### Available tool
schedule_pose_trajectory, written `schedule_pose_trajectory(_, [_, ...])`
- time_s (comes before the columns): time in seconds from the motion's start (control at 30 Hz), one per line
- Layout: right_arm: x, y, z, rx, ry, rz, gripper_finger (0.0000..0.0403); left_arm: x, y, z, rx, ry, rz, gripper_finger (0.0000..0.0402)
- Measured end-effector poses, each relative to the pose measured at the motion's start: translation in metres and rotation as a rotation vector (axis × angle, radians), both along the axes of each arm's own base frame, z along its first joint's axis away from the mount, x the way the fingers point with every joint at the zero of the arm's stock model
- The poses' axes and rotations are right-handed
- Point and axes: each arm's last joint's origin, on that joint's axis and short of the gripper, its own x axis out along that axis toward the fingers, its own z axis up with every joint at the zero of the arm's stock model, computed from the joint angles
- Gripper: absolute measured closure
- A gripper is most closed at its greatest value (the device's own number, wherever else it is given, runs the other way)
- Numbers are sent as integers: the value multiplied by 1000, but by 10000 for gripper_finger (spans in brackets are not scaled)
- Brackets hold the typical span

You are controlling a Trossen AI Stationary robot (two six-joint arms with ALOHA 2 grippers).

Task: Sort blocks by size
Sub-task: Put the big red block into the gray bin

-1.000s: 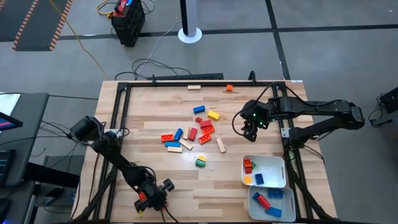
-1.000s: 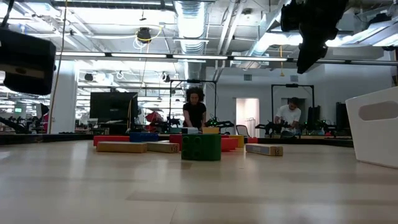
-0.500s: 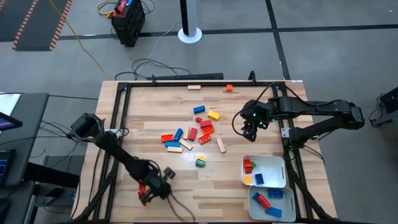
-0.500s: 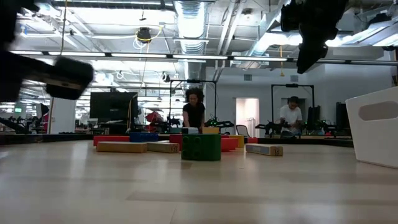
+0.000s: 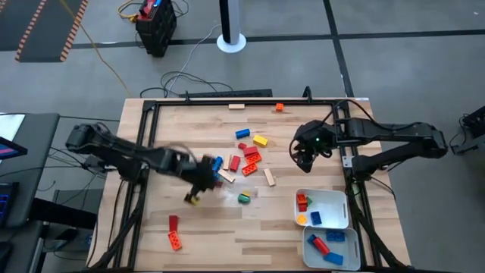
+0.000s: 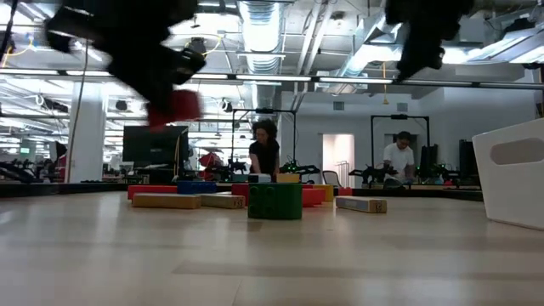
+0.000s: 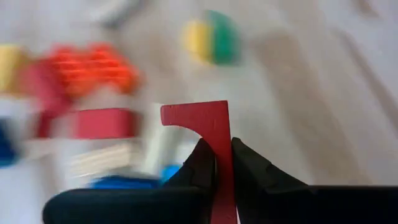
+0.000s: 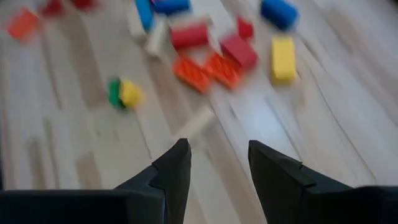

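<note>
Wooden table [image 5: 189, 231] strewn with blocks [image 5: 244, 155]; workshop room behind

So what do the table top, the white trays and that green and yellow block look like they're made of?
The table top looks like pale wood, matte, showing plank seams and grain. The white trays look like moulded plastic, with smooth even walls and rounded corners, though thin metal can't be ruled out. The green and yellow block looks like glossy plastic, with saturated flat colour and no grain.

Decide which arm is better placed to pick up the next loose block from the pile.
Right. The right gripper hangs open and empty beside the pile; the left gripper is shut on a red piece.
</note>
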Motion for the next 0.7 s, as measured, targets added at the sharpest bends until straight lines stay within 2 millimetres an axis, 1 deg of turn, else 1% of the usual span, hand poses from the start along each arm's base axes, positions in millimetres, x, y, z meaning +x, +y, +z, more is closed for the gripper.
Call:
schedule_pose_trajectory(0.07, [7, 0, 5, -7, -81, 5, 206, 6, 20, 9, -37, -93, 108, 376])
schedule_pose_trajectory(0.13, [16, -1, 12, -14, -188, 3, 196, 13, 36, 17, -86, -201, 205, 376])
schedule_pose_trajectory(0.23, [28, -2, 21, -24, -332, 0, 177, 23, 53, 32, -182, -380, 299, 376])
schedule_pose_trajectory(0.3, [36, -2, 27, -30, -427, 0, 164, 27, 61, 41, -239, -494, 322, 376])
schedule_pose_trajectory(0.37, [46, -3, 31, -35, -511, 1, 153, 30, 67, 51, -277, -595, 334, 376])
schedule_pose_trajectory(0.47, [63, -4, 33, -43, -613, 1, 145, 33, 73, 61, -320, -702, 356, 376])
schedule_pose_trajectory(0.7, [98, -9, 38, -127, -881, -7, 143, 35, 75, 76, -355, -847, 288, 376])
